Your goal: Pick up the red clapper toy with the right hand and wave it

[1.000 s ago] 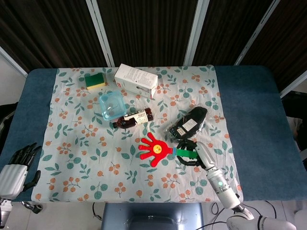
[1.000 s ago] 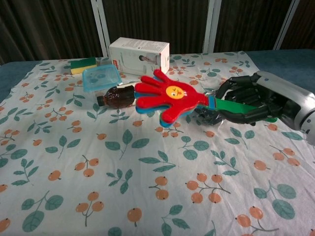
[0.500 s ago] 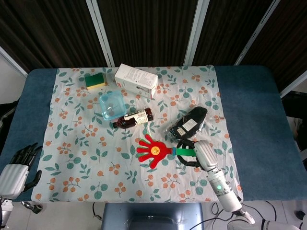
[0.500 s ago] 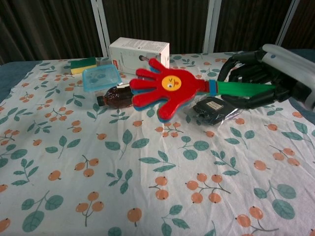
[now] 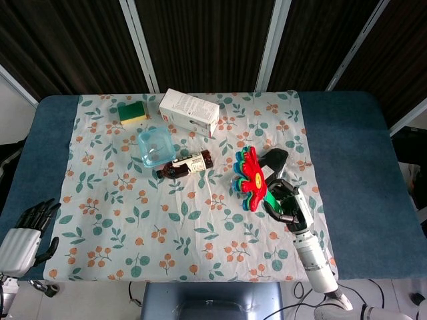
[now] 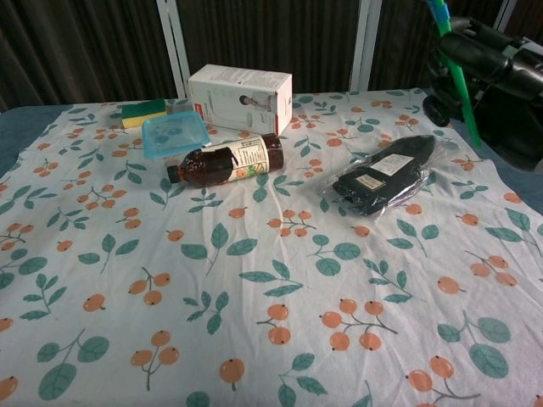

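Observation:
My right hand [image 5: 285, 203] grips the green handle [image 6: 456, 68] of the red clapper toy [image 5: 251, 177], raised well above the table. The toy's red hand-shaped head tilts up toward the camera in the head view, over the black packet. In the chest view only the handle and the dark fingers [image 6: 492, 59] of my right hand show at the top right; the head is out of frame. My left hand [image 5: 27, 230] hangs open off the table's front left corner, holding nothing.
On the floral cloth [image 5: 133, 220] lie a black plastic-wrapped packet [image 6: 382, 174], a brown bottle [image 6: 225, 159] on its side, a clear blue tub [image 6: 174, 133], a white box [image 6: 240, 96] and a green-yellow sponge [image 6: 142, 111].
My right hand has lifted the clapper and swung it from lying level, pointing left, to standing upright. Its head has left the chest view. The left hand stayed put.

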### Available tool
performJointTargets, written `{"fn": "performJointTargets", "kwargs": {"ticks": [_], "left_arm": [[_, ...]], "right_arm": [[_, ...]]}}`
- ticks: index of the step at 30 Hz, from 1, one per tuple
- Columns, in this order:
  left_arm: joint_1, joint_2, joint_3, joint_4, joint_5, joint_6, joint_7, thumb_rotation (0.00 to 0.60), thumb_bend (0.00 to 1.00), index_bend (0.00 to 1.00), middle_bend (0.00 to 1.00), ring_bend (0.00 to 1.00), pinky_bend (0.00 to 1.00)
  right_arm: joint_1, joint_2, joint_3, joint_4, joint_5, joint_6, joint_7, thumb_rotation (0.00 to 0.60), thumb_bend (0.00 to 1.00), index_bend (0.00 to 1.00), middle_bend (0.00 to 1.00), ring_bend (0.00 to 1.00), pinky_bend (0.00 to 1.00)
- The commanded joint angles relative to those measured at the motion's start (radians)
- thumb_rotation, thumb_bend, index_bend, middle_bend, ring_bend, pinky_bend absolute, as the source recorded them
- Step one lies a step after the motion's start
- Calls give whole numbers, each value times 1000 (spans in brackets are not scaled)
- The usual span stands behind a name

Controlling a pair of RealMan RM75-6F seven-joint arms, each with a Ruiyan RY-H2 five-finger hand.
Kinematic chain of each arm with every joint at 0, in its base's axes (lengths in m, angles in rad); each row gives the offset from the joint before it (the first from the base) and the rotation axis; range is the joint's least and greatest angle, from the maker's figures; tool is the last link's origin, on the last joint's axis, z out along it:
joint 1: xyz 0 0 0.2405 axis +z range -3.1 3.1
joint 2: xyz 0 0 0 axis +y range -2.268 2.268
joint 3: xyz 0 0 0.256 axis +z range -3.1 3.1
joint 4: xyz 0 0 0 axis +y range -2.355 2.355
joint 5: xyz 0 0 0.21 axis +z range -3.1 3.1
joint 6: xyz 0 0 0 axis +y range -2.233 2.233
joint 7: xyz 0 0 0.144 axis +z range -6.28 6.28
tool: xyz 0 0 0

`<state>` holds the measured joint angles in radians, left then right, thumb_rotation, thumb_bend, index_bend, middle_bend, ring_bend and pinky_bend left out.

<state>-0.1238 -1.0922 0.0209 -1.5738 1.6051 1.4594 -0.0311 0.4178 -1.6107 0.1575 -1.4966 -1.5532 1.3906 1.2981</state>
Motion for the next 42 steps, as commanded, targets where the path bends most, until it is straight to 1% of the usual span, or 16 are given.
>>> {"fn": "performJointTargets", "kwargs": {"ticks": [1,5,8,11,14,18,21,23,25,26,28,30,31,33,37,42], "left_arm": [[0,2,-1,1,-2,1,-4,600,469,0,0,0,124],[5,1,-1,6,3,15,-10,600,469,0,0,0,123],[5,1,0,7,4,15,-13,600,469,0,0,0,124],[4,1,1,5,6,12,-12,600,469,0,0,0,124],[5,1,4,4,12,17,-11,600,470,0,0,0,124],[8,1,4,4,14,21,-11,600,470,0,0,0,123],[8,2,4,3,14,23,-15,600,469,0,0,0,123],[9,3,5,3,16,25,-18,600,470,0,0,0,124],[11,4,6,2,15,27,-22,600,470,0,0,0,124],[12,4,6,2,14,28,-23,600,469,0,0,0,124],[13,4,5,3,13,29,-25,600,469,0,0,1,124],[13,5,5,3,12,29,-28,600,469,0,0,1,125],[13,5,5,3,11,28,-29,600,469,0,0,1,125],[13,6,5,2,10,27,-28,600,470,0,0,0,125],[23,2,-1,-4,0,43,-20,600,470,0,0,1,135],[32,-6,-6,5,19,79,-27,600,469,0,0,0,136]], "right_arm": [[125,13,-63,136,-11,-283,-386,600,550,919,756,822,822],[172,14,-82,167,58,-436,-748,600,552,931,756,826,821],[187,39,-83,124,120,-510,-857,600,553,935,756,827,818],[182,53,-70,73,143,-496,-899,600,551,935,756,827,818],[169,51,-61,47,133,-452,-885,600,552,937,756,827,818],[169,47,-60,42,136,-452,-867,600,552,937,756,827,802],[176,31,-59,65,149,-463,-907,600,552,924,756,820,762],[180,12,-59,87,158,-464,-949,600,552,873,756,785,700],[180,-11,-60,117,153,-448,-987,600,547,724,696,669,575],[182,-16,-64,129,149,-449,-999,600,527,621,632,592,496],[188,-15,-70,144,145,-460,-1014,600,426,317,411,355,260],[198,3,-78,142,144,-486,-1021,600,343,109,247,177,109],[201,14,-80,137,144,-495,-1028,600,313,49,183,114,63],[204,44,-88,118,142,-504,-1059,600,263,0,69,16,7],[168,122,-107,39,124,-439,-1129,600,247,0,4,0,0],[35,246,-167,-50,-28,-147,-1255,600,237,0,0,0,0]]}}
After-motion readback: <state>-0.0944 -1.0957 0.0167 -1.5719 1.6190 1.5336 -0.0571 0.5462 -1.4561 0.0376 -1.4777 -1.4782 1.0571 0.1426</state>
